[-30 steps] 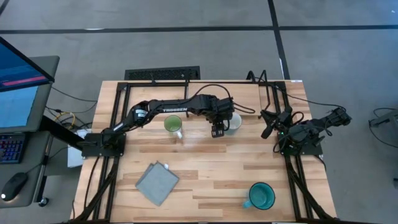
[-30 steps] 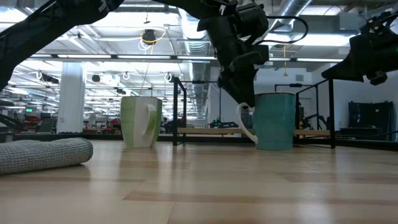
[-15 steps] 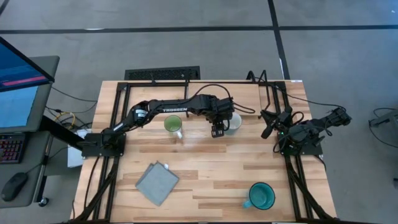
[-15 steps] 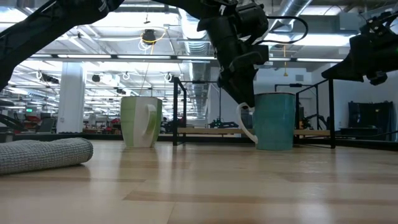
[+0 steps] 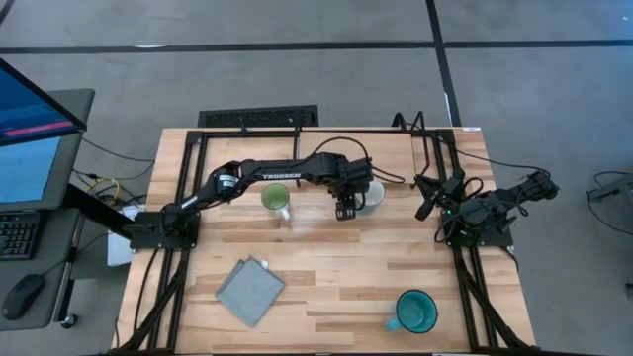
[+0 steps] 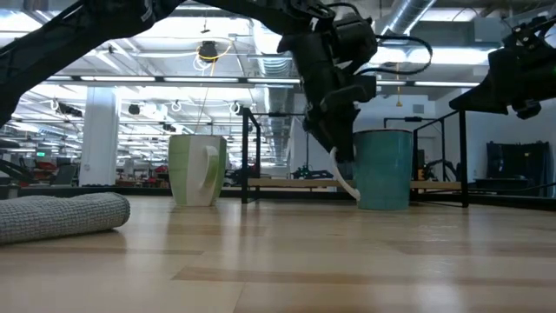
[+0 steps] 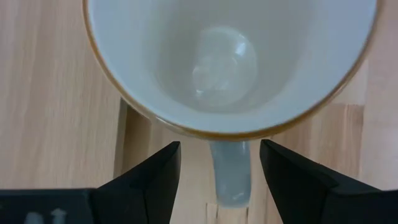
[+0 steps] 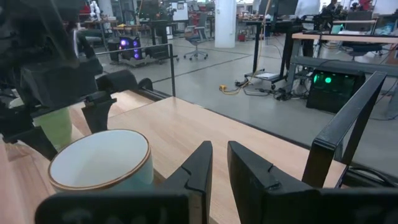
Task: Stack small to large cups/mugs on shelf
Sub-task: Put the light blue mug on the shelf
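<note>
On the wooden surface (image 5: 326, 267), the white mug's (image 7: 230, 62) handle (image 7: 230, 177) is being straddled by the lowered, released left gripper (image 7: 221, 177); grasping appears imminent.

- The left gripper (image 5: 343, 210) has come down slightly, staying over the white mug's (image 5: 371, 196) handle (image 7: 230, 179).
- In the low view its wrist sits a touch lower and more tilted, and the cable loop (image 6: 408, 50) behind it has swung.
- Its fingers (image 7: 152, 186) straddle the handle, spread, not touching it.
</note>
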You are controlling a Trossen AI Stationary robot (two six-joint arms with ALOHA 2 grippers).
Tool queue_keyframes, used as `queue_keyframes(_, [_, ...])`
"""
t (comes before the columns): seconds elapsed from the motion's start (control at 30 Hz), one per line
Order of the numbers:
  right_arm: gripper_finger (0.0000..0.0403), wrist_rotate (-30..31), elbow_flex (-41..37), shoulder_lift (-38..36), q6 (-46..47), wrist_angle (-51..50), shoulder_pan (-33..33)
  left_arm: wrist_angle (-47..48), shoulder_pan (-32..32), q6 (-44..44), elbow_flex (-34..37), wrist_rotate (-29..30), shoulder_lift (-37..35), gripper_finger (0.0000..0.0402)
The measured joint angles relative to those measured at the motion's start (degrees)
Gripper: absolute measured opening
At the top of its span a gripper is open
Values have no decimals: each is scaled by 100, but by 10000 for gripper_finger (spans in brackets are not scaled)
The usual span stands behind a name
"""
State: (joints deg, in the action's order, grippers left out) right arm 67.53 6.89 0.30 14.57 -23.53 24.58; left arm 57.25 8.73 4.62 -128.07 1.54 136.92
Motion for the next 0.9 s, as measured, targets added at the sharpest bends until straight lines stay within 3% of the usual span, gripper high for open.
queue_keyframes(0.4, [74,0,0,0,0,0,0,-133,-2,28,-7,-21,-11,204])
queue_keyframes(0.9, [74,0,-1,1,-1,0,0,-129,0,27,-7,28,-11,94])
